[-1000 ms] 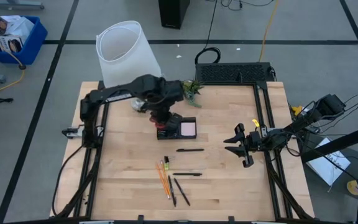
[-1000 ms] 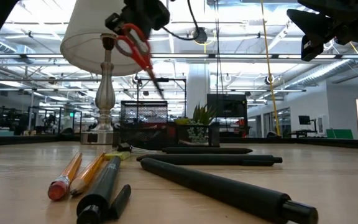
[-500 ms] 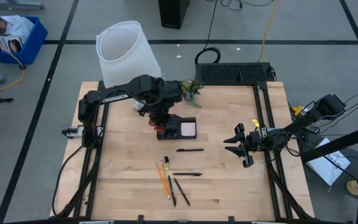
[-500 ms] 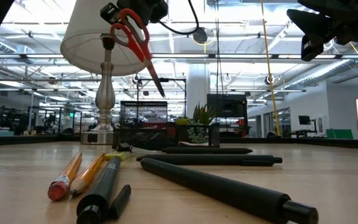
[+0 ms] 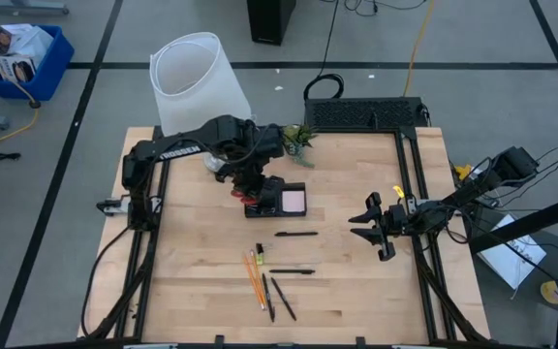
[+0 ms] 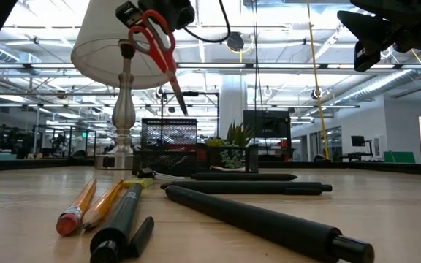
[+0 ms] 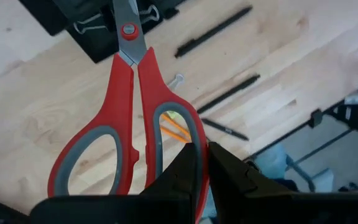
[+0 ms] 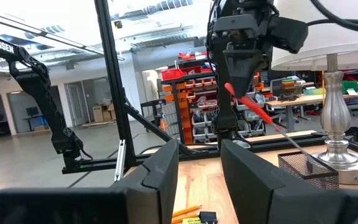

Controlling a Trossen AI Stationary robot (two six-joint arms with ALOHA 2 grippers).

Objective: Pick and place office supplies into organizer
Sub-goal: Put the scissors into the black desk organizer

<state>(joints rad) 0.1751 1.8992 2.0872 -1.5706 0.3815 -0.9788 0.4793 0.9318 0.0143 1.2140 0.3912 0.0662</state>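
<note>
Red-handled scissors [image 7: 126, 93] hang in the air under my left gripper [image 5: 247, 184], which is shut on them above the black organizer [image 5: 264, 206]; their blades point down at it. A pink sticky-note pad [image 5: 292, 201] and black clips [image 7: 148, 12] lie in the organizer. Black pens [image 5: 296, 234] and orange pencils [image 5: 255, 281] lie flat on the wooden table nearer the front edge. My right gripper [image 5: 376, 225] waits open at the table's right side, holding nothing. My left gripper pinches the rim of one handle loop [image 7: 194, 134] of the scissors between its two fingers [image 7: 185, 168], coming from above and pointing steeply down. The scissors hang below the fingers, closed, blades down [image 6: 175, 98], lifted clear of the organizer and table.
A lamp with a white shade [image 5: 197, 82] stands at the far left of the table, with a small green plant [image 5: 298, 139] and a black wire rack [image 5: 364, 114] along the far edge. Bare wood lies between the pens and my right gripper.
My left gripper has rolled at the wrist while staying over the organizer. The scissors have turned with it and now hang steeper, blade tips swung back toward the left in the low view.
</note>
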